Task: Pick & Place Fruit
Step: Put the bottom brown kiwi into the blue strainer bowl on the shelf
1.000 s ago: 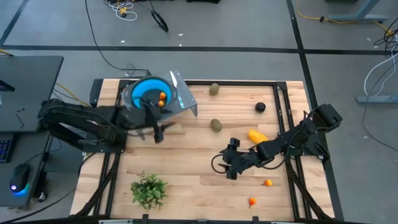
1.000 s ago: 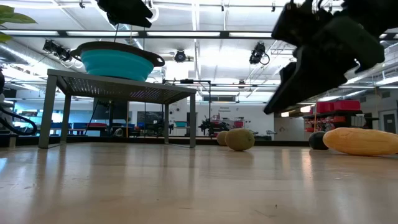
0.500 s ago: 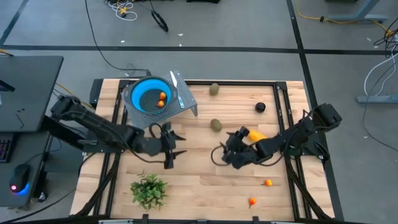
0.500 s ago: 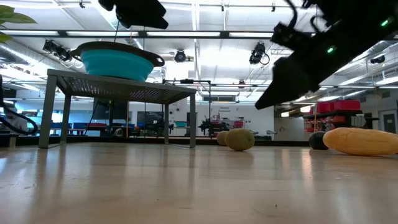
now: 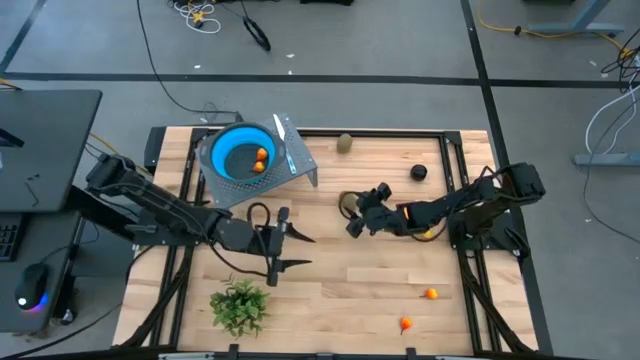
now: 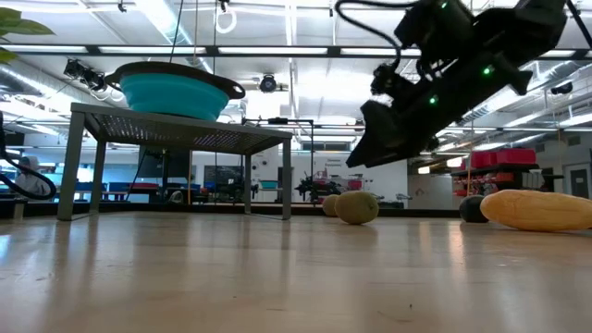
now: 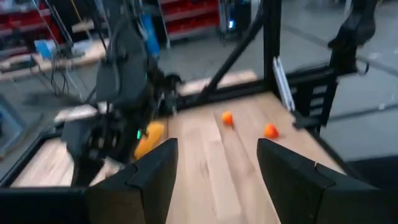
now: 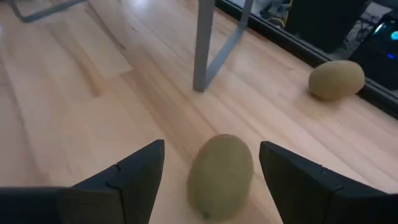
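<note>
My right gripper (image 5: 352,214) is open and hovers over an olive-brown oval (image 8: 221,174) in the middle of the table. Its fingers stand on either side of the oval and touch nothing. A second olive oval (image 5: 344,143) lies near the far edge, and the dark ball (image 5: 418,172) lies to its right. The yellow-orange piece (image 6: 541,210) lies under the right arm. Two tiny orange fruits (image 5: 430,293) (image 5: 405,323) lie near the near right corner. My left gripper (image 5: 292,250) is open over bare wood left of centre and holds nothing.
A round blue bowl (image 5: 240,152) sits on a metal rack (image 6: 185,134) at the far left and holds two orange fruits (image 5: 260,160). A green plant sprig (image 5: 240,305) lies near the near edge. One rack leg (image 8: 208,43) stands close to the middle oval.
My left gripper has swung from beside the bowl toward the near edge and the table's middle. My right gripper has moved toward the far edge, and now stands over the middle olive oval. No fruit has moved.
</note>
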You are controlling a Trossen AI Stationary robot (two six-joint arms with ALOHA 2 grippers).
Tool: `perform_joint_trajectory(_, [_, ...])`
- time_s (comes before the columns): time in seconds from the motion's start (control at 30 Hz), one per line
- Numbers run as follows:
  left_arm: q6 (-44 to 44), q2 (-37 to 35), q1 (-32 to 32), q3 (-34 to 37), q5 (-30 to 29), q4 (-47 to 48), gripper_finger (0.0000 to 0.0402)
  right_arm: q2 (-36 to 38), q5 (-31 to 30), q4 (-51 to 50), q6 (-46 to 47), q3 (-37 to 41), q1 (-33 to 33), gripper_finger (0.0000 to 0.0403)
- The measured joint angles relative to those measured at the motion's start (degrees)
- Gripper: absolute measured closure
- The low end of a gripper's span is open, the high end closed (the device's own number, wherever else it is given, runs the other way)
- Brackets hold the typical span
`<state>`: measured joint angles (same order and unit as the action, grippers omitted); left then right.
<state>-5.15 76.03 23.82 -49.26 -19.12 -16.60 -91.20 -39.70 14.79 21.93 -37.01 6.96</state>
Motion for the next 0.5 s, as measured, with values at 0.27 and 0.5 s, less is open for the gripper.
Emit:
perform_joint_trajectory(0.27, [2.9, 0.0, -2.3, 6.3, 2.3, -12.9, 0.0174, -6.9, 1.7, 5.5, -6.4, 0.0, -2.2, 0.0129])
perform_joint_trajectory(0.5, [5.1, 0.0, -2.0, 6.6, 2.4, -13.4, 0.0174, -10.6, 2.5, 9.2, -8.9, 0.0, -3.9, 0.0129])
